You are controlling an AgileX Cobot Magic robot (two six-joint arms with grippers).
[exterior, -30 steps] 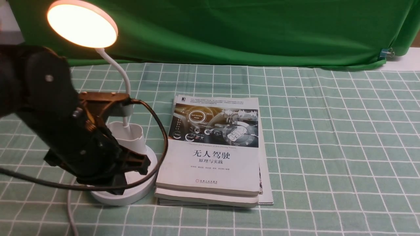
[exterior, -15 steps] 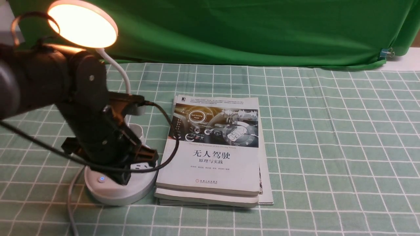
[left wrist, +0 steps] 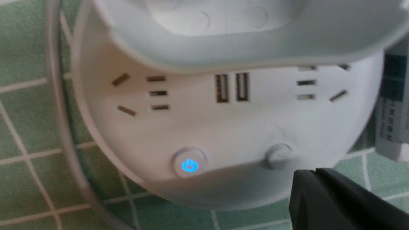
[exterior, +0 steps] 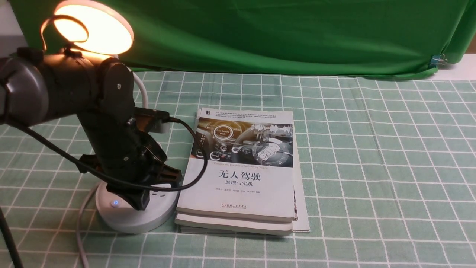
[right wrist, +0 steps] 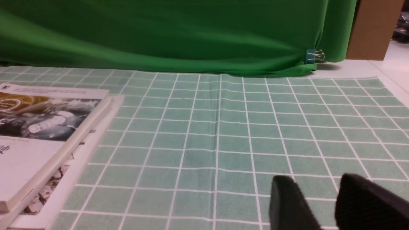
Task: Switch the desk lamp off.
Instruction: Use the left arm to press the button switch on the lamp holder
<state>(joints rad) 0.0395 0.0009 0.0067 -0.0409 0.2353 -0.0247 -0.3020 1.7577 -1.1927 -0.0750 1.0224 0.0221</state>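
The left gripper (exterior: 143, 204), at lower left of the front view, has its fingertips together, holding nothing; whether it touches the base cannot be told. Its black arm (exterior: 70, 83) reaches in from the left edge, angled downward. The desk lamp (exterior: 139, 219) stands upright at left, its lit disc head at upper left, tilted, facing down toward the viewer. The right gripper (right wrist: 322, 188) is slightly apart

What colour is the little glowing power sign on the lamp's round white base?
Bright blue; the glowing power symbol shows best in the left wrist view.
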